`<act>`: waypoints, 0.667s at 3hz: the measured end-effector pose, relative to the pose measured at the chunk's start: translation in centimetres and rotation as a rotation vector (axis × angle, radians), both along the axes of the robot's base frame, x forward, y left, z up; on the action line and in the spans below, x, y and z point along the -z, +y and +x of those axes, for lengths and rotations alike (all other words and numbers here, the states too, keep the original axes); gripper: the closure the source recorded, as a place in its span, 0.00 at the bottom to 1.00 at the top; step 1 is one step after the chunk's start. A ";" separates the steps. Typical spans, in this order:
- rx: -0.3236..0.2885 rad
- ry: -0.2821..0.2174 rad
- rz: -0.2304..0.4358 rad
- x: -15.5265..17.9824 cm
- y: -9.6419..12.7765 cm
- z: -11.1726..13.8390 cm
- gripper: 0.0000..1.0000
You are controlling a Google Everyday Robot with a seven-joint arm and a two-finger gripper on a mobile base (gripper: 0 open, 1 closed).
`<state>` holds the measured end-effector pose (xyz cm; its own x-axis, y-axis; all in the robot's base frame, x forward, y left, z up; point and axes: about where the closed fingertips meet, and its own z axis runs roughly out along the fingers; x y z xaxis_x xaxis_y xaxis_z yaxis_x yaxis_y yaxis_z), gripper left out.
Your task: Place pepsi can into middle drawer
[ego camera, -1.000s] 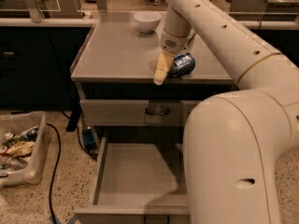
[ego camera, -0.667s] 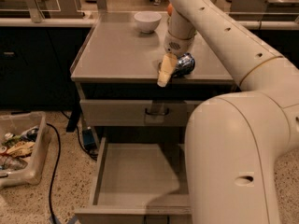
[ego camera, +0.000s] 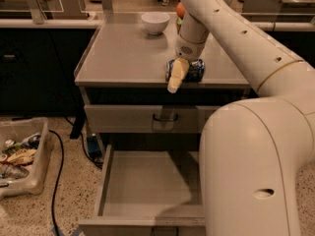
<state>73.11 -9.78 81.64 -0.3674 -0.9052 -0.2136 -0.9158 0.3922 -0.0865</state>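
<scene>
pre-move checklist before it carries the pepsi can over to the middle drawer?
1. Gripper at the pepsi can: ok.
2. Grasp secure: cannot tell.
3. Can lifted off the counter: not yet; it sits at the front edge.
4. Middle drawer pulled open, visible floor bare: ok.
5. Upper drawer shut, not overhanging the drop: ok.
6. White bowl well behind the can: ok.

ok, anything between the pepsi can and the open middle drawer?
Nothing visible. The gripper is at the pepsi can, which lies near the countertop's front edge. The middle drawer stands open below, its visible floor bare; the upper drawer is shut. The robot's own arm hides the drawer's right side.
</scene>
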 end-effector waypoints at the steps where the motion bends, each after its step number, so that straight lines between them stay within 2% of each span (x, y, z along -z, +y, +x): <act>1: 0.000 0.000 0.000 0.0 0.0 0.0 0.16; 2: 0.000 0.000 0.000 0.0 0.0 0.0 0.39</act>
